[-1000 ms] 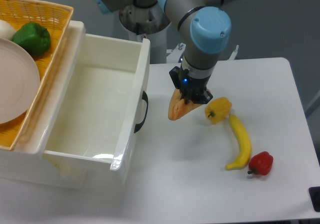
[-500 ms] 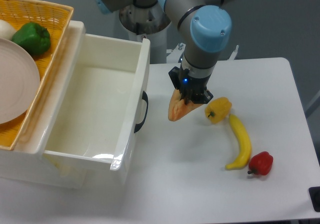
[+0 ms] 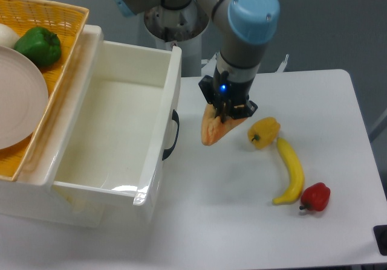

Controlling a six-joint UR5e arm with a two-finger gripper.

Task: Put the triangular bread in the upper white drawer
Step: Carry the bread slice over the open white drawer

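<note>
The gripper (image 3: 225,114), clamped on the triangular bread (image 3: 214,128), holds it above the counter (image 3: 242,221), mid-carry; next it should travel toward nine o'clock over the open upper white drawer (image 3: 158,155).

A grey metallic tubular robot arm (image 3: 242,46) fills the upper centre of the frame, its joints closed by round, matte light-blue plastic caps (image 3: 253,15). Behind it, at the top, a silver-grey cylindrical base column (image 3: 172,22) shows dark screws. At the wrist, a small black angular two-finger gripper (image 3: 227,108) carries a glowing blue indicator light (image 3: 223,89)
</note>
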